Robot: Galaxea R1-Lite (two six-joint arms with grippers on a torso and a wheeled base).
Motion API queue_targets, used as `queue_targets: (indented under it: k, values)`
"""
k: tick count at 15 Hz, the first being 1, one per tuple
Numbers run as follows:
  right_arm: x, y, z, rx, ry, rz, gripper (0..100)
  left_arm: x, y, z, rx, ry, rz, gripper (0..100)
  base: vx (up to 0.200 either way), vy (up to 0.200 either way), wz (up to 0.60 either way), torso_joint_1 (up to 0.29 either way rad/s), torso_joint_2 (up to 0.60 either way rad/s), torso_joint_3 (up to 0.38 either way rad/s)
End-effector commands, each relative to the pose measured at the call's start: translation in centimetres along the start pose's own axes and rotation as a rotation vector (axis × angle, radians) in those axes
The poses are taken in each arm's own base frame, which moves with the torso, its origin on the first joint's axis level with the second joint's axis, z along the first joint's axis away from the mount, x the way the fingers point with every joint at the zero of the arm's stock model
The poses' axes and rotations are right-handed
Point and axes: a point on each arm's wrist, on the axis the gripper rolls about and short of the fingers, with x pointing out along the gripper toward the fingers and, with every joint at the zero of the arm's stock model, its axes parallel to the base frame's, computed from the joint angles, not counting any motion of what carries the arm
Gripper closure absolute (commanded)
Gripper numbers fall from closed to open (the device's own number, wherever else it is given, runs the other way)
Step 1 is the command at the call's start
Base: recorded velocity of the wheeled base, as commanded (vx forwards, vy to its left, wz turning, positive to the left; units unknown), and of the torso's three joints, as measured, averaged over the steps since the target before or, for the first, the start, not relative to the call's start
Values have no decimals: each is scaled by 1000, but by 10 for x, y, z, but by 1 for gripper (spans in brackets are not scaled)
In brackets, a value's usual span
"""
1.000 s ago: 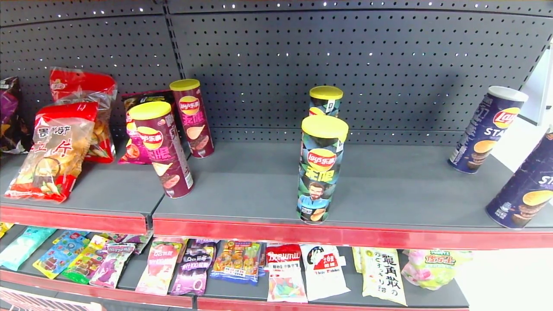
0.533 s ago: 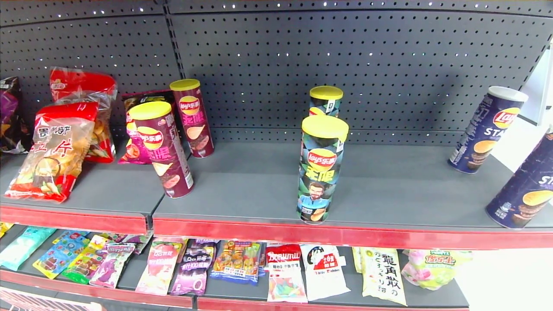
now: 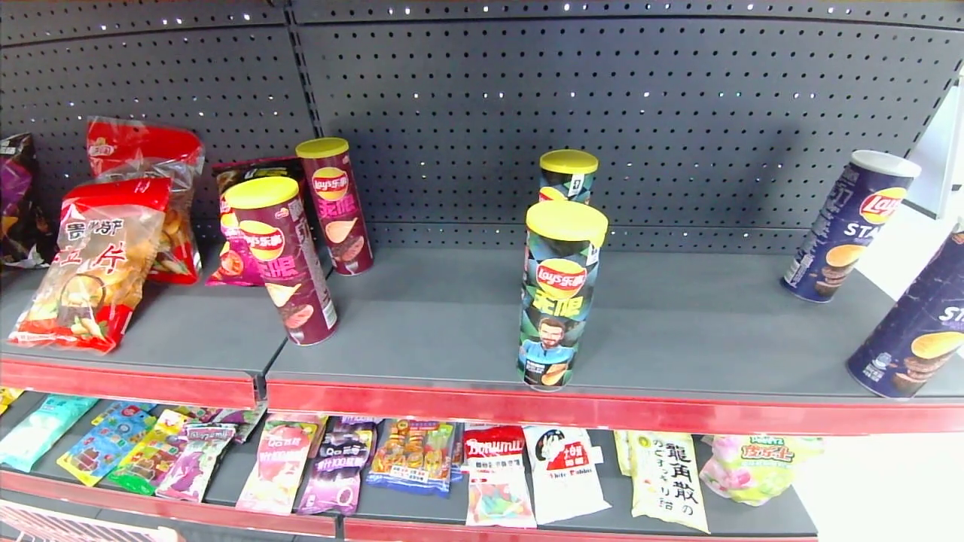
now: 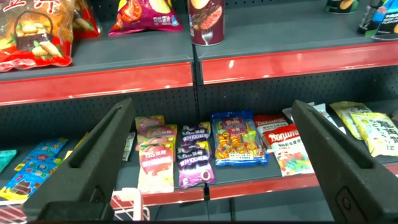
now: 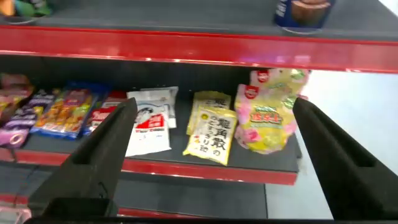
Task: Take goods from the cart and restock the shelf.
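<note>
The grey shelf board with a red front strip [image 3: 482, 406] carries upright chip cans: two maroon ones [image 3: 282, 260] at the left, two green ones with yellow lids [image 3: 559, 293] in the middle, two dark blue ones [image 3: 847, 226] at the right. My left gripper [image 4: 211, 106] is open and holds nothing; it hangs in front of the lower shelf, below the front maroon can [image 4: 206, 22]. My right gripper [image 5: 214, 102] is open too, with nothing in it, before the lower shelf under a blue can [image 5: 301, 12].
Red snack bags [image 3: 90, 263] lie at the upper shelf's left end. Flat candy packets [image 3: 414, 455] line the lower shelf. Bare board lies between the can groups. A red and white wire frame [image 3: 75, 527] shows at the bottom left corner.
</note>
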Motion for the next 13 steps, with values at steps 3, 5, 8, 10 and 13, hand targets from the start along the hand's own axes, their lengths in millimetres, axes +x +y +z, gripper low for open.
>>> queue_targets:
  k: [3, 5, 8, 10, 13]
  values:
    - [-7, 1, -3, 5, -102, 2, 0, 0, 0, 1, 0, -3, -2, 0, 0, 0, 0, 0, 0, 0]
    - [-7, 1, -3, -1, -100, 3, 0, 0, 0, 0, 0, -1, -2, 0, 0, 0, 0, 0, 0, 0]
    - [-7, 1, -3, 5, -100, -8, 0, 0, 0, 0, 0, -1, -2, 0, 0, 0, 0, 0, 0, 0]
    - [-7, 1, -3, 5, -100, -9, 0, 0, 0, 1, 0, -3, -5, 0, 0, 0, 0, 0, 0, 0]
    - [-7, 1, -3, 5, -100, -12, 0, 0, 0, 0, 0, -2, -5, 0, 0, 0, 0, 0, 0, 0]
